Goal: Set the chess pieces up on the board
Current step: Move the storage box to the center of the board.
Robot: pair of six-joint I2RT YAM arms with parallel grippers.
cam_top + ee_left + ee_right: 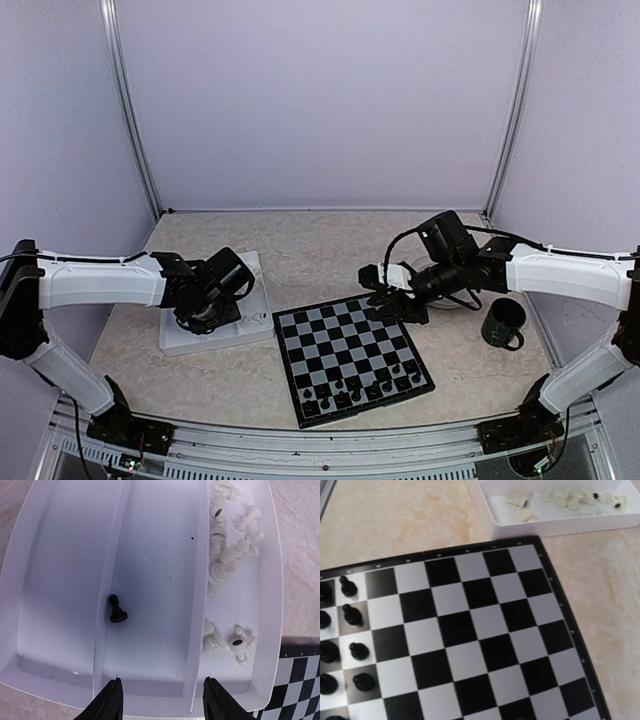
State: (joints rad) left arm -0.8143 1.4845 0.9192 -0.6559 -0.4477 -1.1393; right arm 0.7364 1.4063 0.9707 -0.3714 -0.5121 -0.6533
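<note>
Looking from above first: the board (350,360) lies mid-bench (300,250), with black pieces (360,390) filling its two near rows. The tray (255,300) sits just left of the board, and the left arm (100,280) hangs over it. The right arm (560,272) reaches over the board's far right corner. Whether the right jaws are open or hold anything I cannot tell from here. A mug (503,323) stands right of the board.

From the left wrist, the left jaws stand partly open above the tray's near wall, with nothing between them. One black pawn (117,610) sits alone in the middle compartment. White pieces (227,555) crowd the compartment nearest the board. The step in hand looks like fetching that pawn. To do it well, centre the jaws over the pawn, come straight down between the dividers without touching them, and close low on its body rather than its head, since so small a piece will likely squirt away from an off-centre pinch.

From the right wrist, the right jaws are out of view. The board's middle and far squares are bare. The white pieces all lie in the tray beyond the board's corner, so most of the task remains.
</note>
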